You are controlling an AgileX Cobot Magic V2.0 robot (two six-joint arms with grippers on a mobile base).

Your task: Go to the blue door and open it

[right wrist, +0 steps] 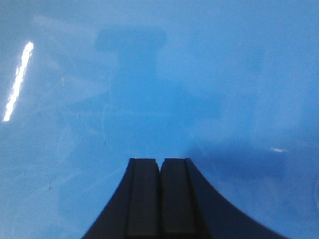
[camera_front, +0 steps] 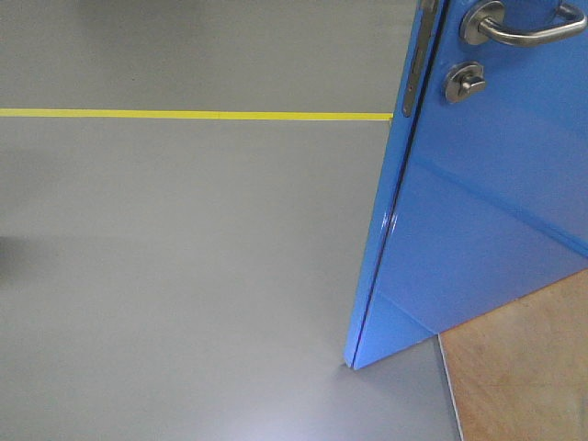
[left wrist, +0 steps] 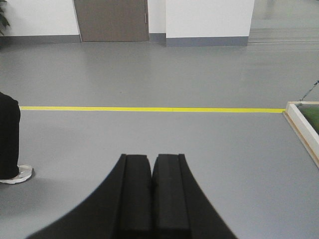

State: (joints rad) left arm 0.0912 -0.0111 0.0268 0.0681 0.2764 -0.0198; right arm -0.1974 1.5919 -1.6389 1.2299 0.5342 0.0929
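Already ajar, the blue door [camera_front: 478,202] stands upright dead ahead of the right jaws, filling their view; whether they touch it I cannot tell. Both pairs are clenched, empty. The left jaws face mostly grey floor [left wrist: 149,74], so the right arm is nearer. Ahead-right of the left jaws a wooden-framed tray [left wrist: 301,124] holds something green. The lever handle [camera_front: 524,32] lies level above its thumb-turn [camera_front: 464,83].

Bright-blue door [camera_front: 478,230] with steel-grey handle [camera_front: 528,35]; grey floor [camera_front: 184,276] crossed by a yellow line [camera_front: 184,114].
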